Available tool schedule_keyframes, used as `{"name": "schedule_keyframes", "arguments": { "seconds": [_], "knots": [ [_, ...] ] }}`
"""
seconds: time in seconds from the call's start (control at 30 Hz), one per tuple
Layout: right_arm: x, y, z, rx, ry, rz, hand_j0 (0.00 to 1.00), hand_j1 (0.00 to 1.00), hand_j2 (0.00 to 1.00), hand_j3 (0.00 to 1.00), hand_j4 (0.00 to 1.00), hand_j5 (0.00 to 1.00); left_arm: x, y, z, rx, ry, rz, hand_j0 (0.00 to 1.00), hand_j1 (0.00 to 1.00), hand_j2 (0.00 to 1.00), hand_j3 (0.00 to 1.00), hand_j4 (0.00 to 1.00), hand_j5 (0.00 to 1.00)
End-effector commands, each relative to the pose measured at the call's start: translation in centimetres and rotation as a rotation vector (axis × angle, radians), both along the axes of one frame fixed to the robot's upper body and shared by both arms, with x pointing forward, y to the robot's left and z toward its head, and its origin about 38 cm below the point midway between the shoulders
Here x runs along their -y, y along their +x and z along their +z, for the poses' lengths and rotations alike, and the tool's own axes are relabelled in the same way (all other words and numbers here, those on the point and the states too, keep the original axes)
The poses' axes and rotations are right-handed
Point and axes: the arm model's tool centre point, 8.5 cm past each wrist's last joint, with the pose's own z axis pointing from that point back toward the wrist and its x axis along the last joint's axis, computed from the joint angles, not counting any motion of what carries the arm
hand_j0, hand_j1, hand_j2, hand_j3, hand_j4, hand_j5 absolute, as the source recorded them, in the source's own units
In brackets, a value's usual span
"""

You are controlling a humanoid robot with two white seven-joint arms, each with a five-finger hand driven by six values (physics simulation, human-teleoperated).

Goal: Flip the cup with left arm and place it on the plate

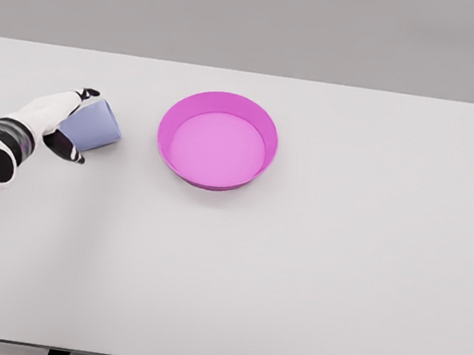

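A pale lavender-blue cup (94, 125) lies tilted on its side at the left of the white table, just above or on the surface; I cannot tell which. My left hand (75, 122) is open around the cup, thumb below and fingers over its top, the arm coming in from the lower left. To the right of the cup, apart from it, stands a magenta plate (179, 108) with a raised rim and nothing in it. The right arm is out of view.
The white table (339, 271) spans almost the whole view, its far edge near the top and its front edge at the bottom. A grey wall lies behind.
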Motion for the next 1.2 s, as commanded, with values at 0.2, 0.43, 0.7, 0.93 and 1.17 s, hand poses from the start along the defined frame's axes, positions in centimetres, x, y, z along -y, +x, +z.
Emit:
{"name": "schedule_keyframes", "arguments": {
  "seconds": [0.2,0.43,0.7,0.93,1.17],
  "knots": [
    [0.0,0.0,0.0,0.0,0.0,-0.001,1.0,1.0,1.0,1.0,1.0,1.0,2.1,0.6,0.5,0.024,-0.051,-0.026,1.0,1.0,1.0,1.0,1.0,1.0],
    [0.0,0.0,0.0,0.0,0.0,-0.001,1.0,1.0,1.0,1.0,1.0,1.0,2.1,0.7,0.5,0.021,-0.055,-0.025,1.0,1.0,1.0,1.0,1.0,1.0],
    [0.0,0.0,0.0,0.001,0.0,0.001,1.0,1.0,1.0,1.0,1.0,1.0,2.0,1.0,0.0,0.009,-0.041,-0.017,1.0,1.0,1.0,1.0,1.0,1.0],
    [0.0,-0.1,0.0,-0.002,0.0,0.0,1.0,1.0,1.0,1.0,1.0,1.0,1.1,1.5,-1.2,-0.026,-0.03,0.014,1.0,1.0,1.0,1.0,1.0,1.0],
    [0.0,-0.1,0.0,-0.002,0.0,0.0,1.0,1.0,1.0,1.0,1.0,1.0,1.5,1.5,-1.2,-0.026,-0.041,0.01,1.0,1.0,1.0,1.0,1.0,1.0]
  ]
}}
